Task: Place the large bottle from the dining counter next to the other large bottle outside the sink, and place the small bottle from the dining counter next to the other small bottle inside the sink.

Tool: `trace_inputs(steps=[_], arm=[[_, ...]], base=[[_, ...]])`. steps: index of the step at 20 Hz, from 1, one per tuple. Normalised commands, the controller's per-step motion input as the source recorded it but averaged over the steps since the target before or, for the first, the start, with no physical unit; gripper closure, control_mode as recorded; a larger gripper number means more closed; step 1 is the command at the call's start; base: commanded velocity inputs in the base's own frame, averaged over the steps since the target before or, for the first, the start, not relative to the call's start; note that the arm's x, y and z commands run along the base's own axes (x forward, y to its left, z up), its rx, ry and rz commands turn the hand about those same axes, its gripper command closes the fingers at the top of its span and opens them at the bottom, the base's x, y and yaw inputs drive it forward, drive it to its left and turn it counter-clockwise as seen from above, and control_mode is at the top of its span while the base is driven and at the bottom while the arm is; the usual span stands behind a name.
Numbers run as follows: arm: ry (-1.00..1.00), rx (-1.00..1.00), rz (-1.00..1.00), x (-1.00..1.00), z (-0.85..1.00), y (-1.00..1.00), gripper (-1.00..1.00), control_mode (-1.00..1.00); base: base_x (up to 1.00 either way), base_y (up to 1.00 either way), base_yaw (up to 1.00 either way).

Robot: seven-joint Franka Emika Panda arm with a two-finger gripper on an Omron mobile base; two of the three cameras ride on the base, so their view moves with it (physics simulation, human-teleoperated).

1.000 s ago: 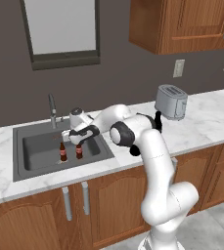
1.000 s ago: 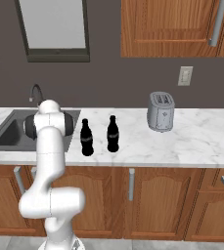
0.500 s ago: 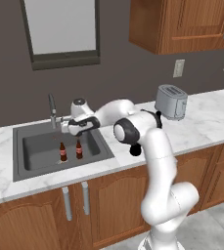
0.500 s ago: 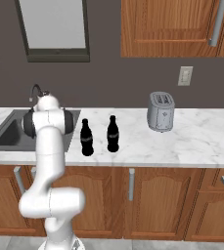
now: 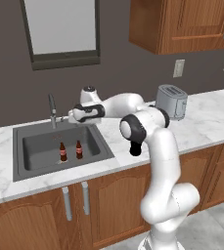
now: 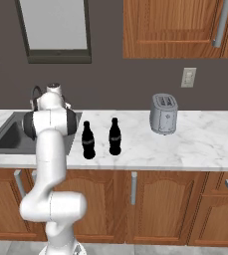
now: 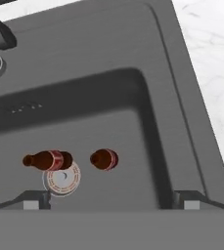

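Kitchen backdrop
Dark grey wall (image 6: 110,84), framed window (image 5: 62,29), wooden upper cabinets (image 6: 180,27), marble worktop (image 6: 195,144), silver toaster (image 6: 164,113), wall outlet (image 6: 188,77).
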Motion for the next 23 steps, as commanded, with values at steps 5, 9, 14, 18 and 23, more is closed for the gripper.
trace_inputs(steps=[5,9,14,18,23], arm=[[0.26,-0.05,-0.03,-0.20,0.39,-0.05,-1.00,-1.00],[0.11,-0.05,0.00,-0.48,0.17,-0.17,-1.00,-1.00],[0.00,-0.03,0.01,-0.63,0.23,-0.09,-1.00,-1.00],[0.00,0.00,0.09,-0.96,0.14,-0.01,-1.00,-1.00],[-0.03,0.00,0.13,-0.98,0.00,-0.09,-1.00,-1.00]], base=[[0.00,0.00,0.00],[0.00,0.00,0.00],[0.00,0.00,0.00],[0.00,0.00,0.00],[0.00,0.00,0.00]])
